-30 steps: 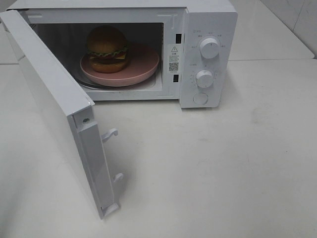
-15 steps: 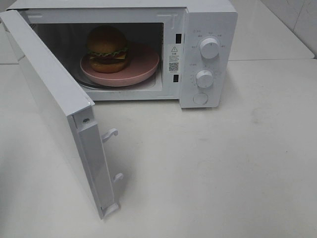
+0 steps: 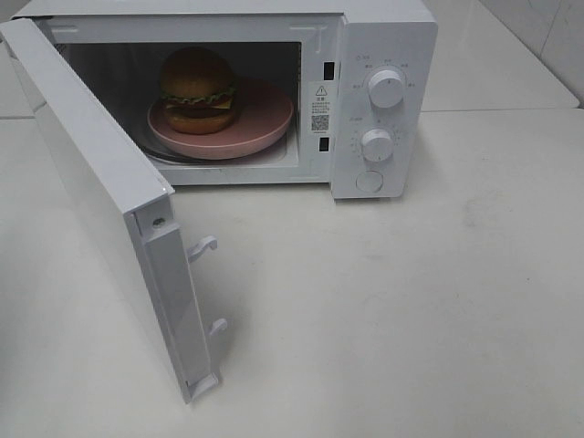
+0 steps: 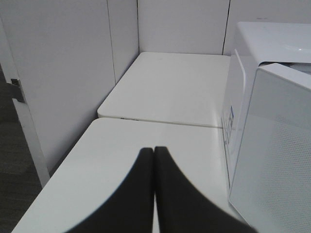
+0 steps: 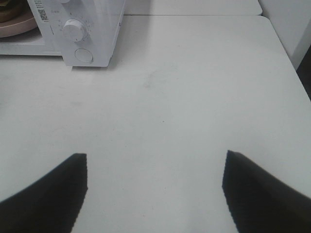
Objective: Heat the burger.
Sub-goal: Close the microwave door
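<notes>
The burger (image 3: 198, 87) is on the pink plate (image 3: 266, 117) inside the microwave (image 3: 392, 32): loading done. Door (image 3: 87, 160) open, so closing it and setting the dials (image 3: 386, 88) remain. Left tool (image 4: 154, 149) pressed together, empty; right tool (image 5: 155, 155) wide, empty.

White microwave (image 3: 406, 46) on white table (image 3: 411, 301), door (image 3: 82, 173) swung wide open, pink plate (image 3: 269, 114) inside

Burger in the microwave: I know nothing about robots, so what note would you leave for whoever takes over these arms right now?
Left claw: shut, empty, near the microwave and its open door.
Right claw: open, empty, over the bare table in front of the microwave.
Burger: on the pink plate, inside the microwave.
Done: burger loaded.
Left: close the door, then set the knobs to start heating.
</notes>
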Tool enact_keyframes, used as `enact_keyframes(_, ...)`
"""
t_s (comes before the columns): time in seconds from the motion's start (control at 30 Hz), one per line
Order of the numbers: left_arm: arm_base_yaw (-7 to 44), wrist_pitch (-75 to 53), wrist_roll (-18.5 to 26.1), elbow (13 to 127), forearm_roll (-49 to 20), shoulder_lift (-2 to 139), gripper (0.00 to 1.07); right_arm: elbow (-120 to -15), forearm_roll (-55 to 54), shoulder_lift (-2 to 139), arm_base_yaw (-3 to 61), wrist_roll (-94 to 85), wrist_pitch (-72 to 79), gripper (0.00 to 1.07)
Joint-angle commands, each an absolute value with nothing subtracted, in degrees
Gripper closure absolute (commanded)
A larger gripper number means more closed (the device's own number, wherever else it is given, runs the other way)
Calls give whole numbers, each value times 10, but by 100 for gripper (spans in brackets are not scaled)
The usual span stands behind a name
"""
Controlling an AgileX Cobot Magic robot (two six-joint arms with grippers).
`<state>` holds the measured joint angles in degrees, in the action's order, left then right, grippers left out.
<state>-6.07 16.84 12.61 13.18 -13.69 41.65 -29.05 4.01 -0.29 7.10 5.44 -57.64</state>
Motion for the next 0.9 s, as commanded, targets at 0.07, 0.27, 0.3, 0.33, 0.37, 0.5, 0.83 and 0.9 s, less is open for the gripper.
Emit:
enact_keyframes(0.07, -62, 235, 14, 129, 13, 473, 107, -288, 40, -20, 68, 48, -570, 32)
enact_keyframes(0.27, -62, 322, -130, 129, 206, 555, 107, -288, 40, -20, 68, 48, -570, 32)
enact_keyframes(0.3, -62, 322, -130, 129, 206, 555, 107, -288, 40, -20, 68, 48, -570, 32)
enact_keyframes(0.33, -62, 352, -155, 129, 254, 582, 107, -288, 40, -20, 68, 48, -570, 32)
enact_keyframes(0.37, -62, 371, -166, 129, 273, 598, 107, -288, 40, -20, 68, 48, -570, 32)
enact_keyframes(0.5, -62, 422, -187, 129, 305, 638, 107, -288, 40, -20, 68, 48, -570, 32)
enact_keyframes(0.83, 49, 476, -147, 150, 242, 741, 107, -288, 40, -20, 68, 48, -570, 32)
enact_keyframes(0.9, 67, 476, -132, 150, 215, 747, 107, -288, 40, -20, 68, 48, -570, 32)
